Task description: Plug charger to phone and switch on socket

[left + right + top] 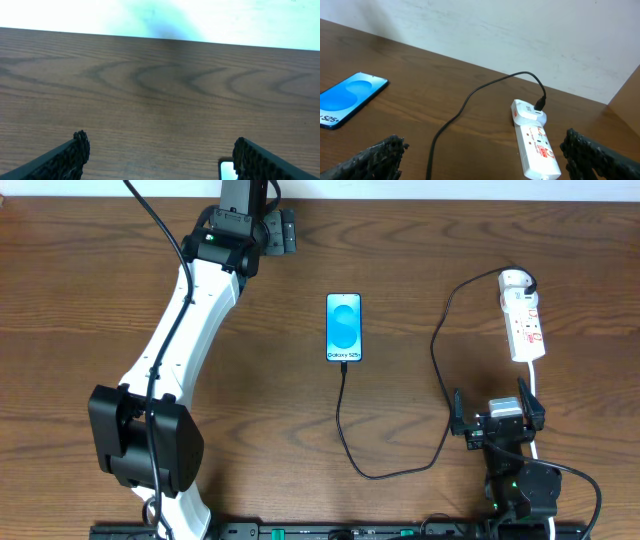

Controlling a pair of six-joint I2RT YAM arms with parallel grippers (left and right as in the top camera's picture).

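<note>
Both hands are seen with fingers spread apart and nothing held. The left hand (160, 159) is hung over bare worktop (160, 90) beyond the phone (343, 328) and to its left, and the right hand (485, 160) is set well to the phone's right, nearer the robot's base. The phone is laid flat, screen up, with its long axis running from the base side to the far side and its lettered end pointed toward the base. The charger (340, 392) is met with that lettered end, so the plugging-in is judged done, though how firmly the tip is seated cannot be told. From there the cable is looped toward the base and carried up to the socket (524, 325), which lies well to the phone's right and almost parallel to it, with the charger's other end seated at its far end. Whether a red switch is already pressed cannot be read, so the switching is taken as the step left.
</note>
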